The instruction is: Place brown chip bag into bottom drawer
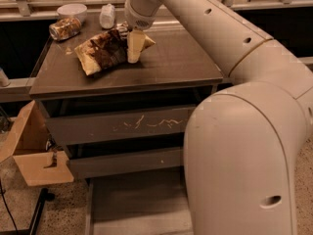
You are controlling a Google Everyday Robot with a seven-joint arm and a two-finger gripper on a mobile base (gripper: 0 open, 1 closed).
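Observation:
The brown chip bag point(103, 52) lies crinkled on the cabinet top point(176, 62), toward the back left. My gripper point(133, 50) hangs from the arm point(205, 18) and points down at the bag's right end, touching or just above it. The bottom drawer point(139, 204) is pulled out at the foot of the cabinet, and the part of its floor that shows is bare. Its right side is hidden behind my body.
A small shiny can point(64, 28), a white bowl point(72, 10) and a small white packet point(107, 16) sit at the back left. The scratched top drawer point(122, 125) and middle drawer point(127, 161) are shut. A cardboard box point(32, 153) stands at the left. My body point(244, 160) fills the right.

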